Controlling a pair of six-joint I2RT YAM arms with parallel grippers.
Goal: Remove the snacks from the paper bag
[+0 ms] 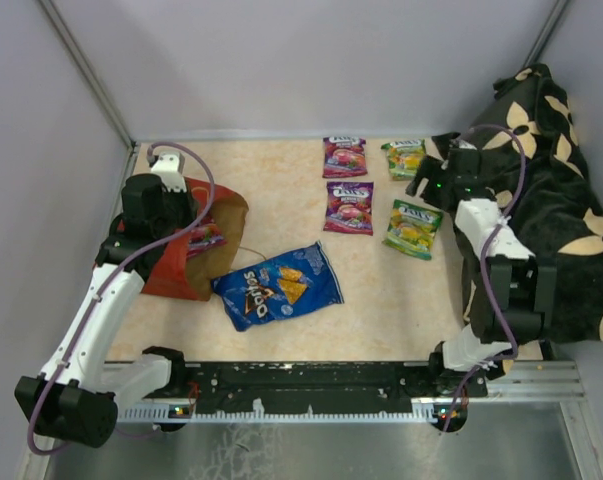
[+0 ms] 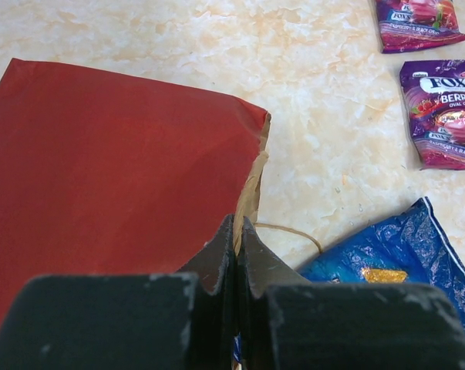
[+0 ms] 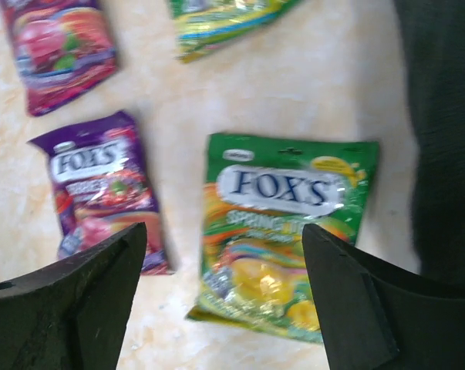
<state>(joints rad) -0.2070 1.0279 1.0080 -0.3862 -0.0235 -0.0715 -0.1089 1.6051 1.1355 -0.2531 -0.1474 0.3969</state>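
Observation:
The red paper bag [image 1: 176, 268] lies on its side at the left, its mouth facing right. My left gripper [image 2: 238, 223] is shut on the brown rim of the paper bag [image 2: 116, 169]. A purple packet [image 1: 205, 238] shows inside the mouth. The blue Doritos bag [image 1: 278, 285] lies just outside it. Two purple packets [image 1: 344, 157] [image 1: 350, 207] and two green packets [image 1: 404, 158] [image 1: 414, 228] lie at the back right. My right gripper [image 3: 220, 239] hangs open above the nearer green packet [image 3: 286, 231], which lies flat on the table with nothing gripped.
A black flower-patterned cloth [image 1: 551, 200] is heaped along the right side, close to the right arm. A thin brown handle loop [image 2: 294, 230] lies between the bag and the Doritos bag [image 2: 394, 262]. Grey walls close in the table at the back and left.

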